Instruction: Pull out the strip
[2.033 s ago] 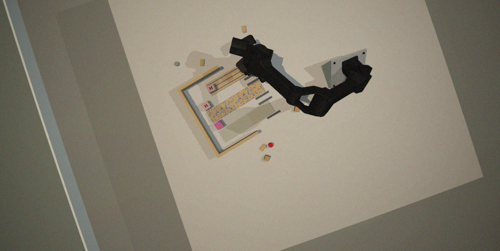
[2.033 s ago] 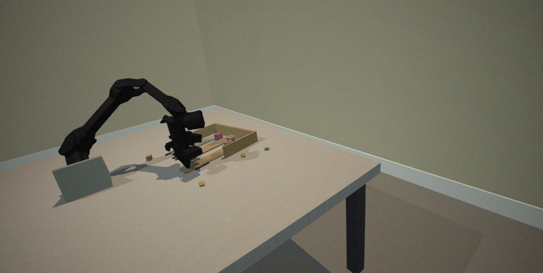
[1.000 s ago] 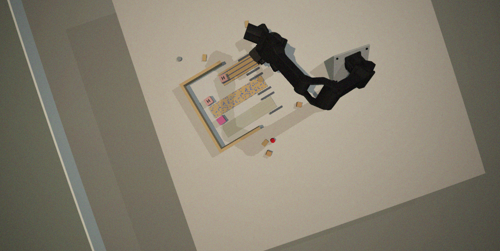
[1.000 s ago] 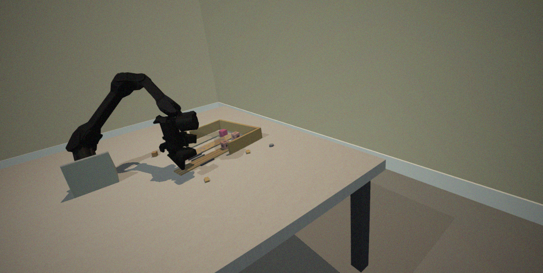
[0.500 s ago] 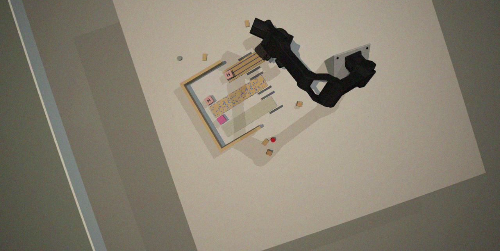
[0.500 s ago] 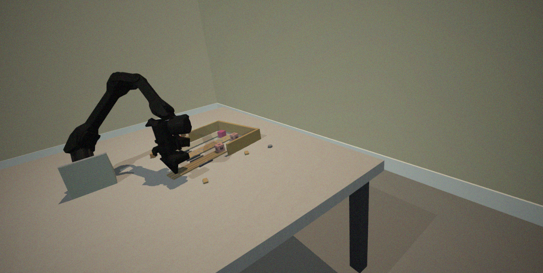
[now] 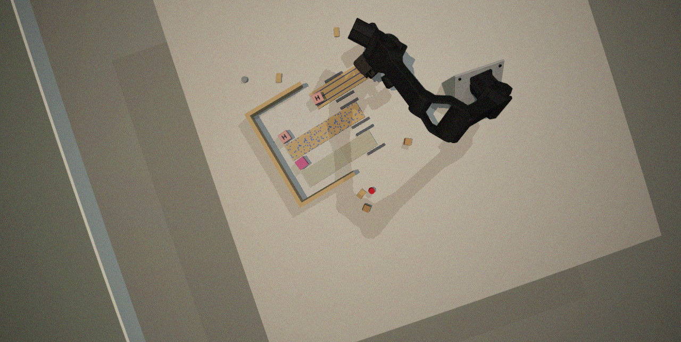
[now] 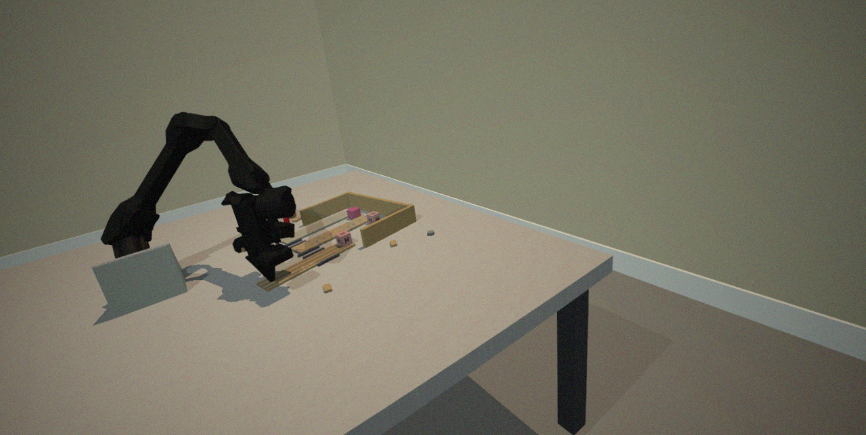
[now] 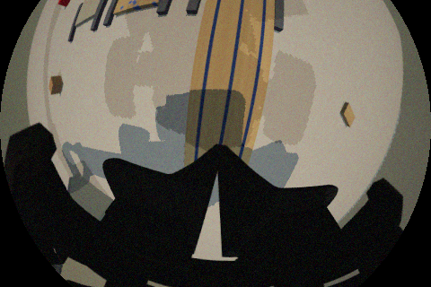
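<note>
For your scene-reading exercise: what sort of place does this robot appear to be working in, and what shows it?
Probably a bare test room. A lone table stands against plain walls. On it are a bolted-down arm, its shut gripper on a striped strip, and a three-sided frame around strips and cubes.

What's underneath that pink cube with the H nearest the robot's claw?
The labelled cube sits on the far end of a tan blue-lined strip; the strip's near end is hidden beneath the gripper.
</note>
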`<state>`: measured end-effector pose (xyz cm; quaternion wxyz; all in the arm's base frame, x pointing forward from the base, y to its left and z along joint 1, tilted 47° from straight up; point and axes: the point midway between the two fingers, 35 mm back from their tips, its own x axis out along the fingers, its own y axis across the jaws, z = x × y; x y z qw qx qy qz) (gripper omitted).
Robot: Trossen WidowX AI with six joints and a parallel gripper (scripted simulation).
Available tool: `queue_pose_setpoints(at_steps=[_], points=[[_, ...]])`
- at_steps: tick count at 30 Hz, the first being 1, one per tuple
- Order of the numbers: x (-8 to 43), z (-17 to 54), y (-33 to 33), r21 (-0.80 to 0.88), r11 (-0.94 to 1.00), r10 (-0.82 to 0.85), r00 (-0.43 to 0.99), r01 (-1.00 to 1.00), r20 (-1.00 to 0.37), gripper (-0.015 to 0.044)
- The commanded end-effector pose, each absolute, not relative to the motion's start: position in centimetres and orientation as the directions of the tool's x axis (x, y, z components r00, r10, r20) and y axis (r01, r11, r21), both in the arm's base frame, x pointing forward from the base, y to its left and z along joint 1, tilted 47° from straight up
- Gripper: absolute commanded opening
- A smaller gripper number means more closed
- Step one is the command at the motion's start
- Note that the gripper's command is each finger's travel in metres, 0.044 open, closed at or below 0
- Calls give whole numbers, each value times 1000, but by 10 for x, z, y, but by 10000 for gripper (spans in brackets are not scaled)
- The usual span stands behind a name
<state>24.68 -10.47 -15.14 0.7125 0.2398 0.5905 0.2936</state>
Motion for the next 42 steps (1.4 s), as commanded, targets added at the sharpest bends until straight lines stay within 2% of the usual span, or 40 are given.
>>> queue_pose_setpoints(at_steps=[1,14,42], points=[[233,-156,-98,698,705,709,99,-129,-698,0],[214,-159,-98,697,705,709,98,-128,-699,0],[214,-159,-98,697,705,709,98,-128,-699,0]])
